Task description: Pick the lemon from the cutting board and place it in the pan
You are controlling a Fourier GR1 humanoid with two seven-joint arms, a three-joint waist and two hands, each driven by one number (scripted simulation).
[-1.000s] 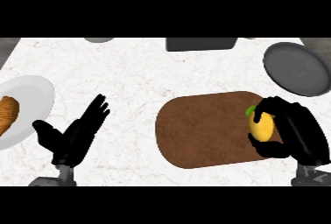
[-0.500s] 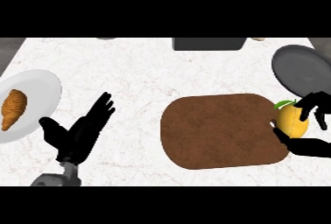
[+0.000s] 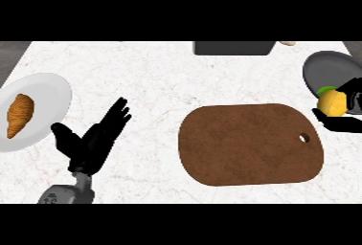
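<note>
Fruit: yellow lemon with a green tip (image 3: 332, 102), off the brown rounded wooden cutting board (image 3: 251, 143), right at the near rim of the dark grey round pan (image 3: 326, 67).
Right robot hand (image 3: 342, 125): curled round the lemon, half out of view.
Left robot hand (image 3: 92, 139): open, fingers straight, resting lower left.
Risk: letting go here probably clips the rim, then a roll across the white marbled bench (image 3: 176, 81); needs more travel over the pan's middle first.
</note>
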